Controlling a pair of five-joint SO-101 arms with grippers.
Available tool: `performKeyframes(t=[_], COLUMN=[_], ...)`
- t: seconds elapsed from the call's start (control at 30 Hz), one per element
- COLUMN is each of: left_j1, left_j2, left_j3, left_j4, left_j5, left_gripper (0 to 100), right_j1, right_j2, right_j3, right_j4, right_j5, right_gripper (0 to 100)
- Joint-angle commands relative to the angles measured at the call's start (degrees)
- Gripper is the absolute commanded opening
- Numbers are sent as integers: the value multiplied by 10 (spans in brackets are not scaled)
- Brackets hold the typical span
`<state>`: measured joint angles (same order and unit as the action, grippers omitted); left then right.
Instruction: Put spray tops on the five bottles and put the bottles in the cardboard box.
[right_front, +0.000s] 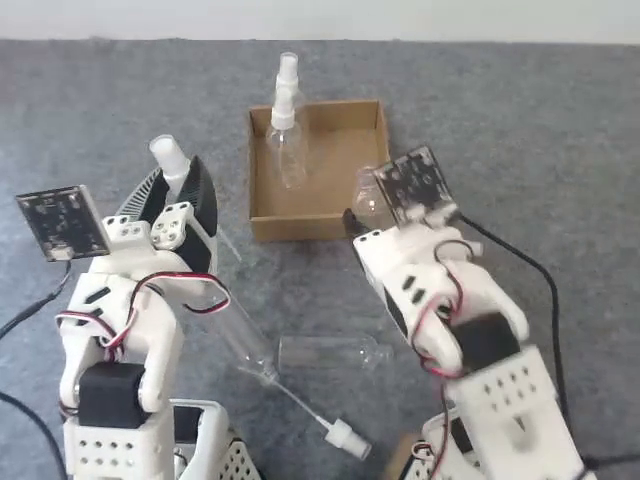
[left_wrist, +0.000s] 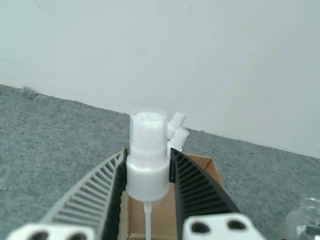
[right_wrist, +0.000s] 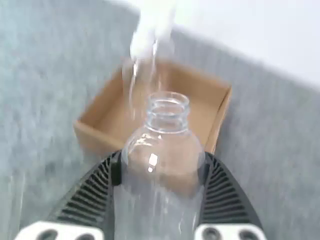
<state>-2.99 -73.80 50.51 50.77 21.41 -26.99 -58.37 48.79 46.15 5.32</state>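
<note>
The left pincer (left_wrist: 146, 162) is clamped on a spray top (left_wrist: 147, 145), nozzle up, with its thin tube hanging down between the jaws. The right pincer (right_wrist: 161, 167) grips an open bottle (right_wrist: 165, 140) around its body, mouth up and uncapped. In the high view this bottle is held just at the near right corner of the cardboard box (right_front: 262, 215), which sits mid-tabletop toward the far edge. Two capped bottles are already inside the box.

The step in hand looks like joining top to bottle. To do it well:

- Bring the spray top over the bottle's mouth with the tube in line with the neck.
- Feed the tube tip in first, since it is slender and may catch on the rim.
- Lower the top straight until its collar seats, then turn or press it home.
- The right pincer should hold the bottle firm and upright, without crushing its clear wall.

On the gray tabletop (right_front: 540, 110) between the arms, near the near edge, lie 1 more uncapped bottle (right_front: 330, 352) and a loose top (right_front: 345, 437). Another clear bottle (right_front: 240, 325) lies slanted beside the left arm.
</note>
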Motion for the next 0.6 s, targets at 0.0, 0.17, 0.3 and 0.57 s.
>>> performKeyframes(t=[0.0,0.17,0.3,0.57], left_j1=[3,3,4,4], left_j2=[-11,-11,-11,-11], left_j3=[-7,-9,-29,-83], left_j4=[-39,-62,-76,-75], left_j5=[9,32,40,103], left_gripper=[16,16,15,15], right_j1=[-6,-9,-48,-86], right_j2=[-73,-80,-80,-77], right_j3=[3,53,75,91], right_j4=[-14,-57,-70,-69], right_j5=[8,8,9,9], right_gripper=[31,31,31,32])
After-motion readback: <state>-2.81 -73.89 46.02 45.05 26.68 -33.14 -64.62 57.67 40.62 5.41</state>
